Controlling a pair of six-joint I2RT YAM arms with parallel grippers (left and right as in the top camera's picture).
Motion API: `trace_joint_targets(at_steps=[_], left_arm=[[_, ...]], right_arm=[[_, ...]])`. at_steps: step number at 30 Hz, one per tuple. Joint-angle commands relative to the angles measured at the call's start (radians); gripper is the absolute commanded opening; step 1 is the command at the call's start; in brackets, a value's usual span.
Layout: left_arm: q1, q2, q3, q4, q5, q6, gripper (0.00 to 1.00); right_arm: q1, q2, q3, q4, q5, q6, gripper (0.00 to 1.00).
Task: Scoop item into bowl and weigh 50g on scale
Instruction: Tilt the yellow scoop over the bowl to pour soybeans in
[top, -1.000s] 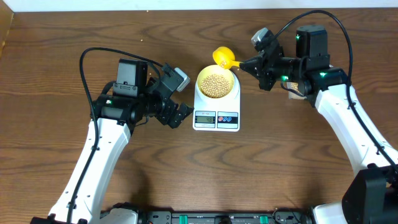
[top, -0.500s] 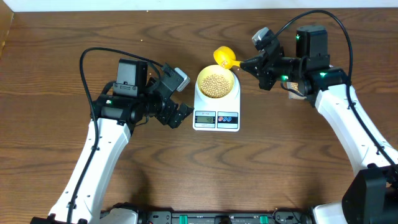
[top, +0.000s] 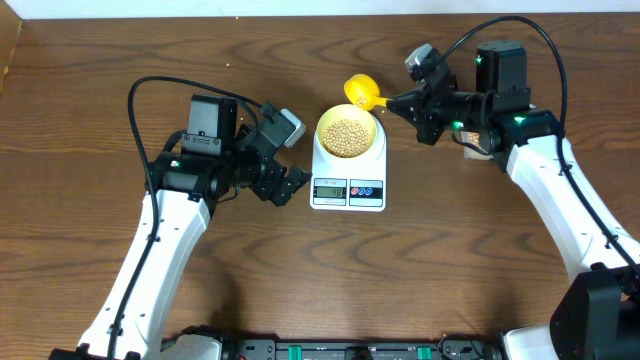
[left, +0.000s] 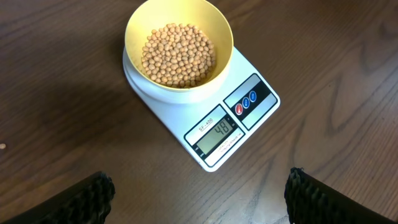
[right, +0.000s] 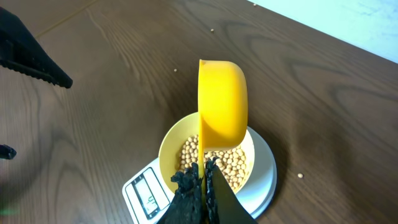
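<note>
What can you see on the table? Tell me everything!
beans: many, tan, piled in the bowl
bowl: one, pale yellow, on the scale's platform
scale: one, white, middle of the table
scoop: one, bright yellow, tipped above the bowl
loose beans: a few, tan, scattered on the table
table: one, dark brown wood
left fingers: black, spread open, near the scale
right fingers: black, closed on the scoop's handle

Left hand (left: 199, 186) fingers spread wide, right hand (right: 203, 177) seemingly pinched shut
</note>
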Motion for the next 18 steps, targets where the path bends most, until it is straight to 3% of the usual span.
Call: trace_joint_targets(at_steps=[1, 11, 18], left_arm=[[0.002, -0.011, 0.009, 0.000, 0.019, 0.016, 0.90], [0.002, -0.011, 0.009, 0.000, 0.019, 0.016, 0.90], [0.002, -0.011, 0.009, 0.000, 0.019, 0.016, 0.90]], right_arm=[[0.003, 0.002, -0.001, -0.001, -0.003, -0.089, 0.01], [0.004, 0.002, -0.001, 0.000, -0.003, -0.379, 0.01], [0.004, 0.002, -0.001, 0.000, -0.003, -0.420, 0.01]])
